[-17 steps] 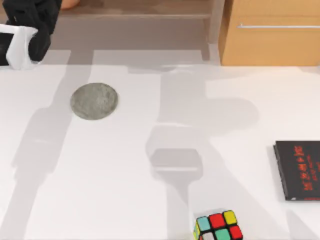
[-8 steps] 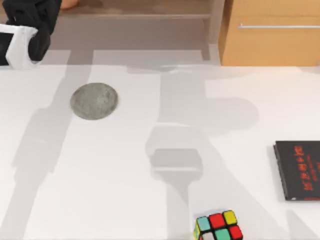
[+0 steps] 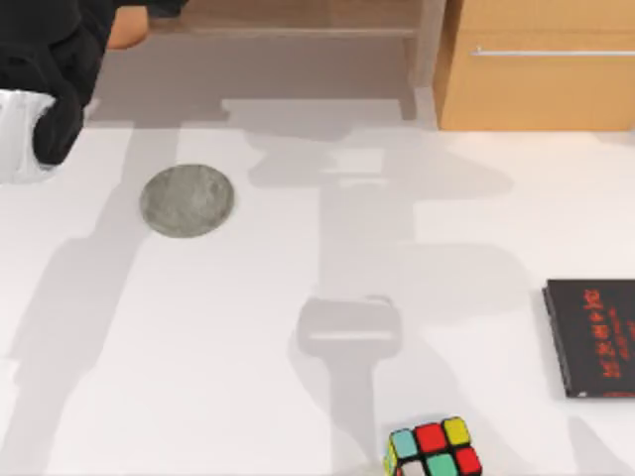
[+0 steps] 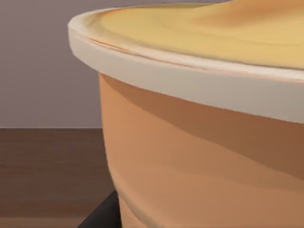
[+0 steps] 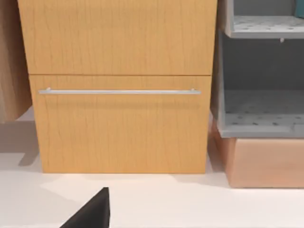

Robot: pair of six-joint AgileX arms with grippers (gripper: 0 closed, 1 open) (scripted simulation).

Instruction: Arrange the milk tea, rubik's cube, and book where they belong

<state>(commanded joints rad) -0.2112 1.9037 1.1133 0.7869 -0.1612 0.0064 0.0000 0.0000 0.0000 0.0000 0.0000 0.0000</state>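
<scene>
Where the left pincer point(image 3: 60, 59) hangs, milk tea point(image 4: 199, 142) stands upright

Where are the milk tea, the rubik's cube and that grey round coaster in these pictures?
milk tea point(image 4: 199, 161): left wrist view, on its orange-tan side wall below the pale lid.
rubik's cube point(image 3: 432, 451): top view, on its top face, at the table's near edge.
grey round coaster point(image 3: 187, 200): top view, on its middle, left part of the table.

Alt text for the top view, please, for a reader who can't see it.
The left arm reaches over the white table's far-left corner, with a bit of the milk tea beside it. A grey round coaster lies left of centre, the rubik's cube at the near edge, a black book at right.
</scene>
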